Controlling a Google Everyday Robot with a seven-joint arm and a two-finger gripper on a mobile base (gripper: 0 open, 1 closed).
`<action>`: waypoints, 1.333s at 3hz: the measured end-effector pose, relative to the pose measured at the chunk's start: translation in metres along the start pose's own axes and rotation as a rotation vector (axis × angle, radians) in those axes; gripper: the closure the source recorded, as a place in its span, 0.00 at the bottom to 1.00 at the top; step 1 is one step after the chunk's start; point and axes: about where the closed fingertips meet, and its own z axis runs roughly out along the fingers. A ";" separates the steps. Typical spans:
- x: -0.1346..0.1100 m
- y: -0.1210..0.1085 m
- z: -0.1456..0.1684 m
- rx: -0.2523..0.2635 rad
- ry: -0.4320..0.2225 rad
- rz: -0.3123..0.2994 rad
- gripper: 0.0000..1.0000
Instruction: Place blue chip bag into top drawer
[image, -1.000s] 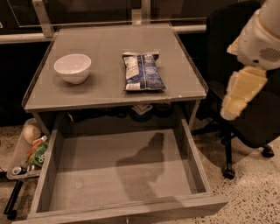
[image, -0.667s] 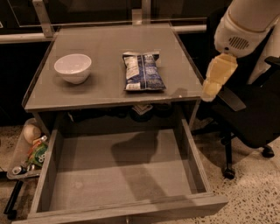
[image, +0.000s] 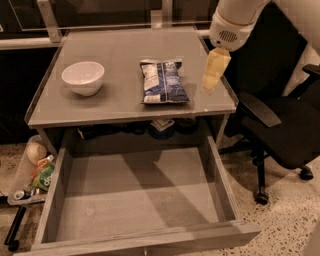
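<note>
Beside the blue chip bag (right edge) the gripper points down.

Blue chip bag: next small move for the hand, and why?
Probably slide the hand across until it is over the blue chip bag. It hangs beside the bag near the table edge, apart from it; the bag lies flat on the table, top drawer open below.

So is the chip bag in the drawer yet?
No, the blue chip bag lies on the tabletop, the gripper hovering beside it.
</note>
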 end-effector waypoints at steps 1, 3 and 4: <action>-0.030 -0.014 0.016 -0.031 -0.040 -0.041 0.00; -0.052 -0.026 0.030 -0.017 -0.067 -0.060 0.00; -0.078 -0.033 0.050 -0.032 -0.078 -0.094 0.00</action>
